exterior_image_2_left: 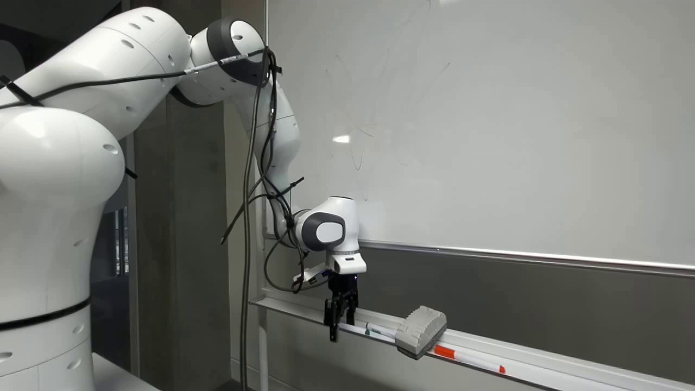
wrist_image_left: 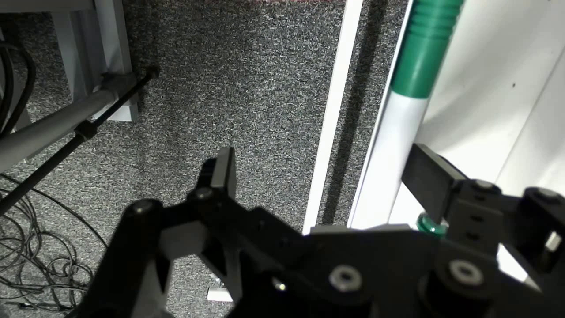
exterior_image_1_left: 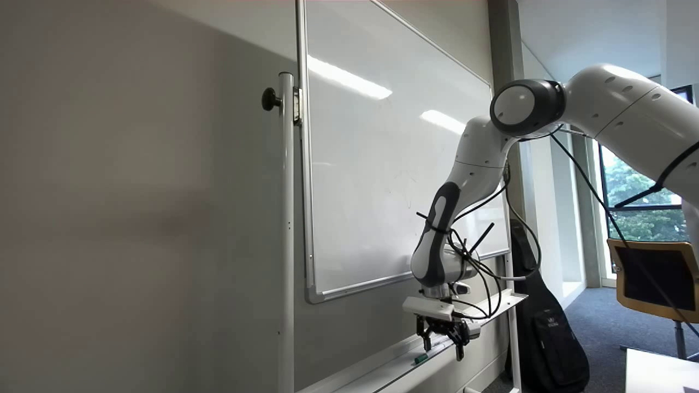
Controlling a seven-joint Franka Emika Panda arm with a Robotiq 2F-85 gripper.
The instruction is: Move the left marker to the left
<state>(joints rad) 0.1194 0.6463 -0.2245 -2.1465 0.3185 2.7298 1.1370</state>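
Long pale tray [exterior_image_2_left: 293, 309] under the whiteboard [exterior_image_2_left: 516, 125]. Contents, left to right as one faces the board:

First, the green-capped marker [wrist_image_left: 404, 117], white-bodied, lying along the tray's front edge, cap end to the left. Just right of the gripper [exterior_image_2_left: 342, 329], a bit of white and green, apparently a second marker [exterior_image_2_left: 381, 330] set nearer the board; too small from here to be sure. Then a gray eraser [exterior_image_2_left: 421, 332], tilted, its lower side lapping over the front lip. Just beside it, an orange-capped marker [exterior_image_2_left: 471, 360], white body, cap to the left, small red tip to the right. Past the tray's right end, in an exterior view, a tall black case [exterior_image_1_left: 549, 338] stands on the floor.

Marker against gripper: arm [exterior_image_2_left: 146, 54] reaches in from the room side, gripper pointing down, jaws spread wide. The green-capped marker's white body passes between them; its cap sticks out to the left, clear of both. Board-side finger [wrist_image_left: 430, 179] is over the tray, right beside the marker's body; cannot tell whether they touch. Room-side finger [wrist_image_left: 225, 174] hangs outside the front edge, above gray carpet [wrist_image_left: 265, 110], well apart from the marker.
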